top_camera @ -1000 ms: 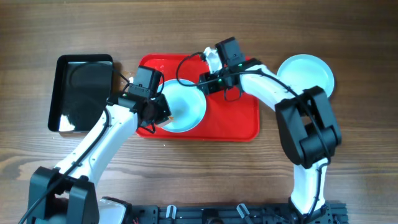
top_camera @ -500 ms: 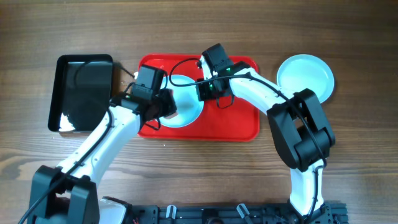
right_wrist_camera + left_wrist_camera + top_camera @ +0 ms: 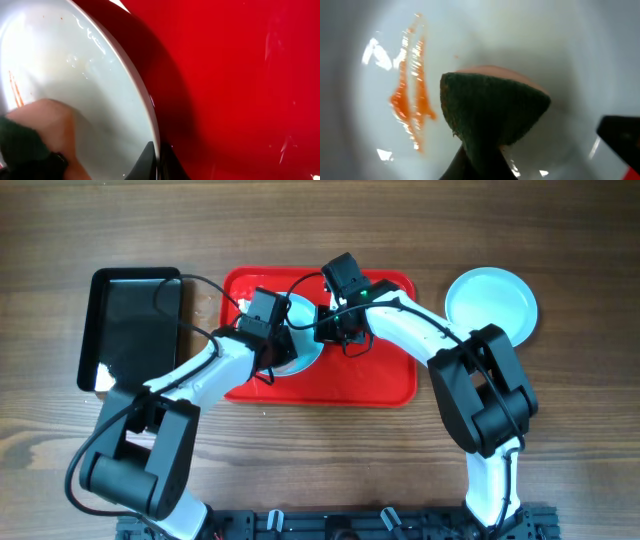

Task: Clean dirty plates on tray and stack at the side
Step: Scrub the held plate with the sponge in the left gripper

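A pale plate (image 3: 300,330) lies nearly flat on the red tray (image 3: 380,375). My right gripper (image 3: 325,320) is shut on its right rim (image 3: 145,105). My left gripper (image 3: 272,345) is shut on a green and orange sponge (image 3: 492,112) pressed against the plate's inside (image 3: 560,45), beside an orange-red smear (image 3: 410,100). The sponge also shows in the right wrist view (image 3: 35,135), with a smear (image 3: 15,87) at the plate's left. A second pale plate (image 3: 490,302) lies flat on the table to the right of the tray.
A black glossy tray (image 3: 130,330) lies on the wooden table left of the red tray. The red tray's right half (image 3: 240,75) is bare.
The plate has shifted a little on the tray. My right gripper closed on its rim. My left gripper moved right and down with the sponge into the plate.
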